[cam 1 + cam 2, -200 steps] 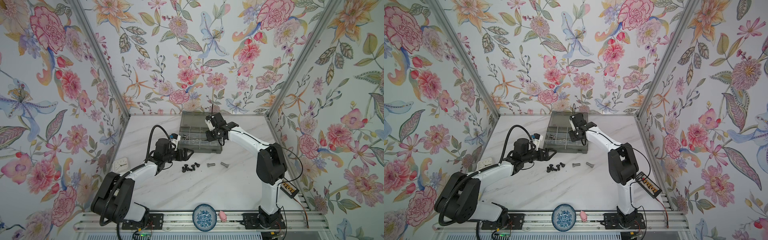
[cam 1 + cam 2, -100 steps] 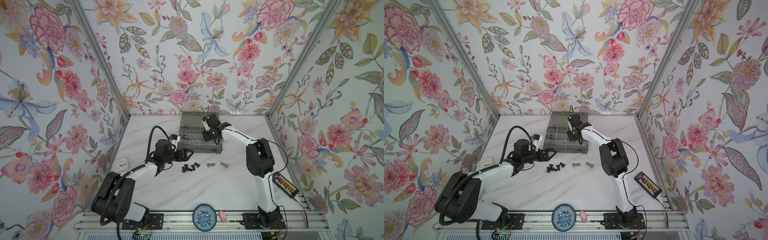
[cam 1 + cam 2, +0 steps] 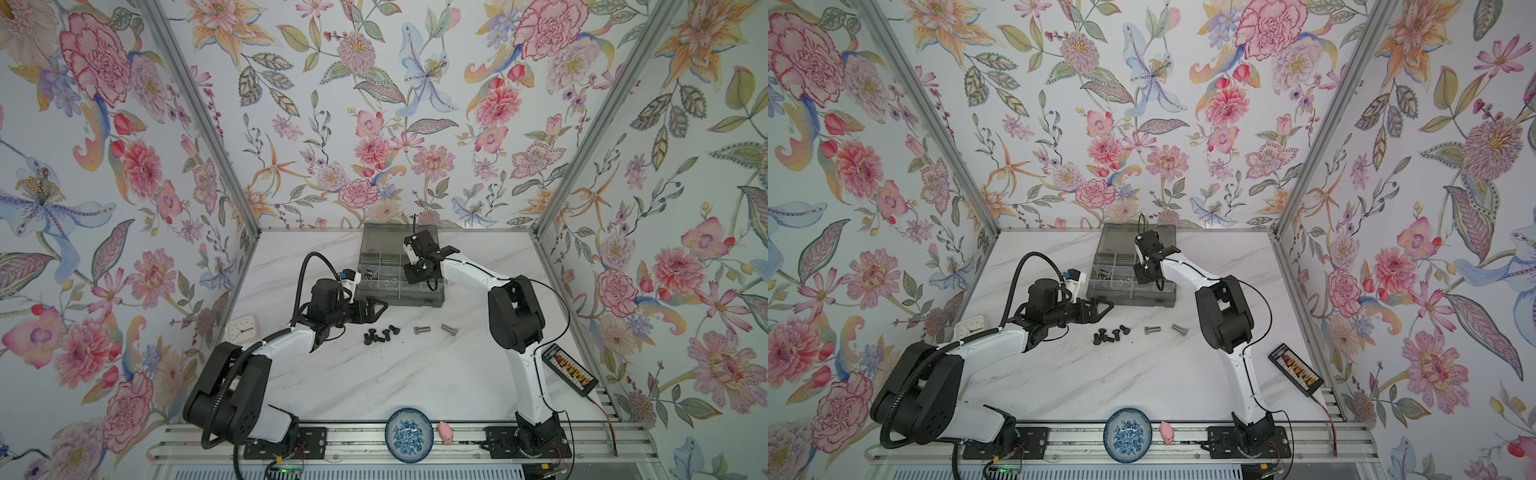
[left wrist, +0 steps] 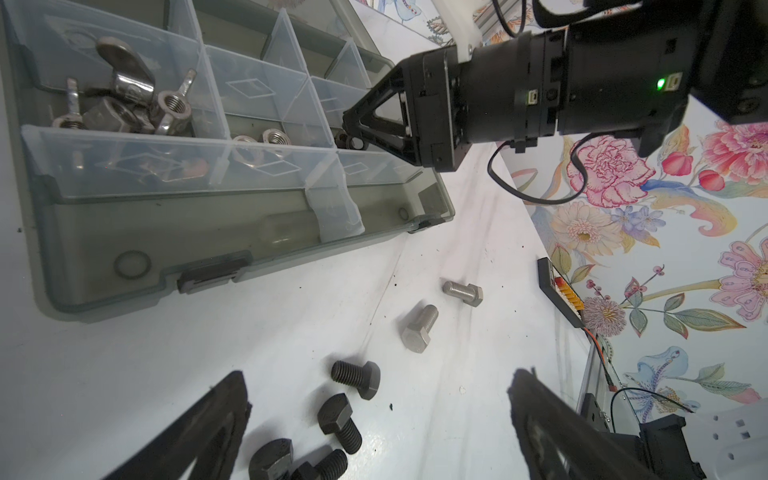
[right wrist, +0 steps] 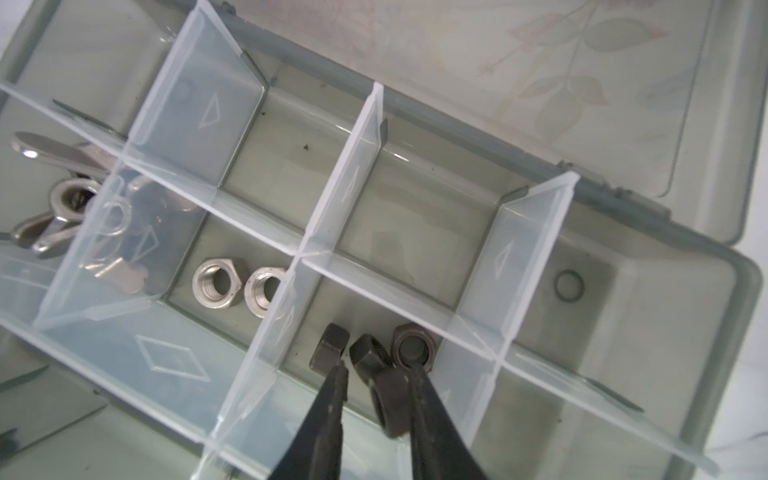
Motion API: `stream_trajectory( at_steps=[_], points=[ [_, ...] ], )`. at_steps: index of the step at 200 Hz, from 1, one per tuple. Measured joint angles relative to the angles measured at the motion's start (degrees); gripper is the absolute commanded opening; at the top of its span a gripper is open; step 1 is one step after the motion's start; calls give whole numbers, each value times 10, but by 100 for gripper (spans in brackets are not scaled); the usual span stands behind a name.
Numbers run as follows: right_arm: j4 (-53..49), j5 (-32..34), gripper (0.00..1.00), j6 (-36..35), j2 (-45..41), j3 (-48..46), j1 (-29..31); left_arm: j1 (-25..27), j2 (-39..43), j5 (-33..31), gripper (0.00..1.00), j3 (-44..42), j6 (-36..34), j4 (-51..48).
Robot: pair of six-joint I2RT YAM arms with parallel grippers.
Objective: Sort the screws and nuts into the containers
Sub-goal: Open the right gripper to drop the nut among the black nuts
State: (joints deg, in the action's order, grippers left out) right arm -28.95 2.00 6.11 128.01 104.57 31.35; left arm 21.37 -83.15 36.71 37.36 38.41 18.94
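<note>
Dividers [image 5: 357, 178] of the organizer box [image 3: 395, 297] flank the right gripper [image 5: 378, 368], fingers slightly parted around a black nut [image 5: 382, 399]. Left gripper [image 4: 379, 373] beside the box gapes wide, empty.

Pale floral wallpaper walls [image 3: 374, 124], crowded with pink peonies and blue lilies, enclose a white marble-veined surface [image 3: 374, 374] on three sides. Silver metal corner posts [image 3: 203, 124] rise at both back corners. The light is soft and even.

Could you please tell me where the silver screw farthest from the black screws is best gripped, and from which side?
I would grip the silver screw across its threaded shank, just behind the hex head, coming straight down: it lies flat on the table with bare surface on both sides.
</note>
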Motion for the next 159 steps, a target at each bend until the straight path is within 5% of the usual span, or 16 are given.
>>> stream_trajectory(
  at_steps=[67,159],
  points=[
    [1,-1,43,-1,-23,-10,0,0,7,-18,99,0,-5,-30],
    [7,-52,51,-30,-221,-145,1,0,28,-71,99,0,-31,-108]
  ],
)
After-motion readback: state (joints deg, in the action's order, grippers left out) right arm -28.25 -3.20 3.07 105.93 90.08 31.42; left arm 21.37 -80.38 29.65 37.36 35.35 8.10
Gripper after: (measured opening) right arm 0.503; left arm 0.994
